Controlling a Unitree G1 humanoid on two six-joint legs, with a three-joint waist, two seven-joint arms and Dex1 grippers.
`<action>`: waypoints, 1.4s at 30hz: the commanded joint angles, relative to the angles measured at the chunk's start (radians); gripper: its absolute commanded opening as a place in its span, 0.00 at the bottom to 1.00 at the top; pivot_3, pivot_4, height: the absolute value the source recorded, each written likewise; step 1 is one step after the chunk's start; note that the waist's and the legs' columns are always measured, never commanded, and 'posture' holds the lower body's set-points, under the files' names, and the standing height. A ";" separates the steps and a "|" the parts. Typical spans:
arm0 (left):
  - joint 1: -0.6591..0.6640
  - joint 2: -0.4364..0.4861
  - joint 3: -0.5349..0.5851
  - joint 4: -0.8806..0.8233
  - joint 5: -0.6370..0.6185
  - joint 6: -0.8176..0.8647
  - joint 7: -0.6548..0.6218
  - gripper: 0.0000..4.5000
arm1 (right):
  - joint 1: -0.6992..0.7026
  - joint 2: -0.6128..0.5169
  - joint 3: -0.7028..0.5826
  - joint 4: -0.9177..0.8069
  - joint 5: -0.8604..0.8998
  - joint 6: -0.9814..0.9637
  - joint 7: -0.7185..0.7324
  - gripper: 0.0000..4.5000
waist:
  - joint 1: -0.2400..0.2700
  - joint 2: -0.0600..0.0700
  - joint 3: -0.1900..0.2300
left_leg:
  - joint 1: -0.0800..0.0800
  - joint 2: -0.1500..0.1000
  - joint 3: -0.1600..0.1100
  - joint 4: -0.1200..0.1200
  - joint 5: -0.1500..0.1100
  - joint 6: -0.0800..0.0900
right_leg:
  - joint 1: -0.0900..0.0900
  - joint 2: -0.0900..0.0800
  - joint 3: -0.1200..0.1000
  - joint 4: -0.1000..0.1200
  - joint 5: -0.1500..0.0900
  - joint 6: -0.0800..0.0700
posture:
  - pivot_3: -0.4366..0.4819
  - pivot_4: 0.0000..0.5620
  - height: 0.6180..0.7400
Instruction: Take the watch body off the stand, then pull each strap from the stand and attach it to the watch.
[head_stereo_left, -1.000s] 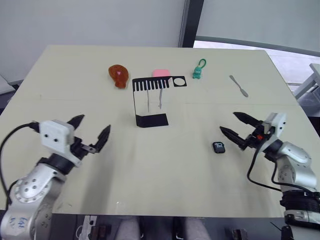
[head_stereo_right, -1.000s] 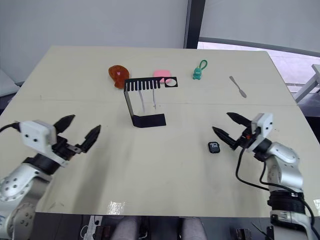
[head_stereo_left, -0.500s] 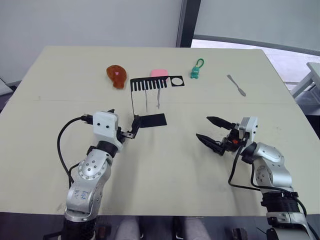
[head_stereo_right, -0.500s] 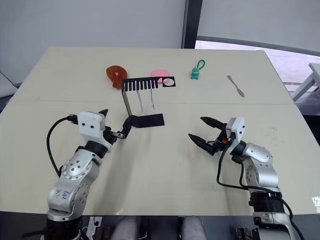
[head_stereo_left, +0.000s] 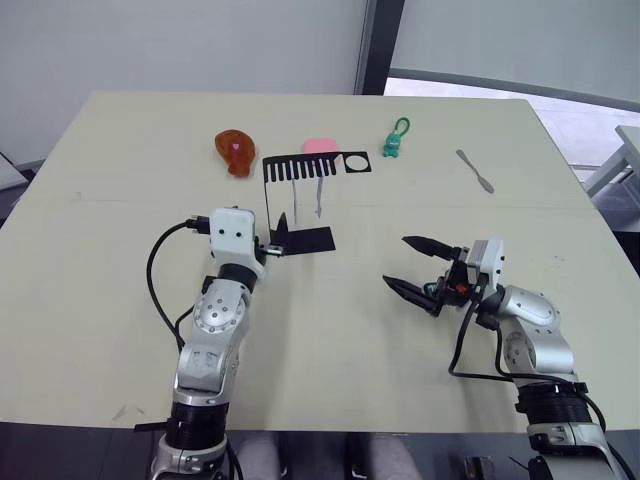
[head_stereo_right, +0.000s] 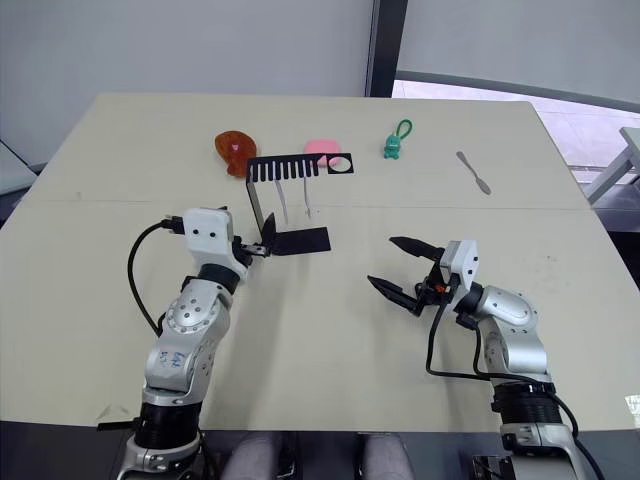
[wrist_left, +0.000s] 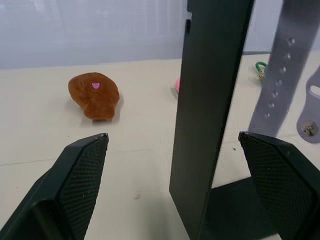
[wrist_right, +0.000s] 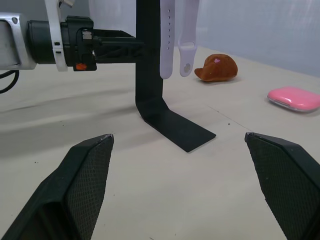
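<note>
Left end effector (wrist_left: 172, 187) now astride stand (wrist_left: 207, 100)

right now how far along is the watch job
Still in progress: the stand has an empty ring hole, so the watch body looks to be off it. In hand: the open left gripper straddles the stand's upright post; the right gripper is open and holds nothing. Left: both straps hang from the comb top, so each must be pulled off and attached.
</note>
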 joint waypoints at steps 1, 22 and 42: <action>-0.029 -0.015 0.024 -0.017 0.028 0.002 0.035 1.00 | 0.000 -0.002 0.005 -0.048 0.004 -0.024 0.018 0.99 | 0.000 0.000 0.000 | 0.000 0.000 0.000 0.000 0.000 0.000 | 0.000 0.000 0.000 0.000 0.000 0.000 | 0.48 0.27 1.00; -0.067 -0.096 0.001 0.064 0.141 -0.061 0.121 1.00 | -0.040 -0.026 0.022 -0.046 -0.030 -0.057 0.027 0.99 | 0.010 0.000 0.000 | -0.001 0.000 0.000 0.000 0.000 0.001 | 0.000 0.000 -0.001 0.000 0.000 0.000 | 0.48 0.27 1.00; -0.090 -0.119 -0.023 0.114 0.110 -0.061 0.036 0.50 | -0.016 0.009 0.047 -0.082 -0.037 -0.029 -0.024 1.00 | 0.021 0.000 0.000 | -0.001 0.000 0.000 0.000 -0.001 0.001 | 0.000 0.000 -0.002 0.000 0.000 0.000 | 0.48 0.27 1.00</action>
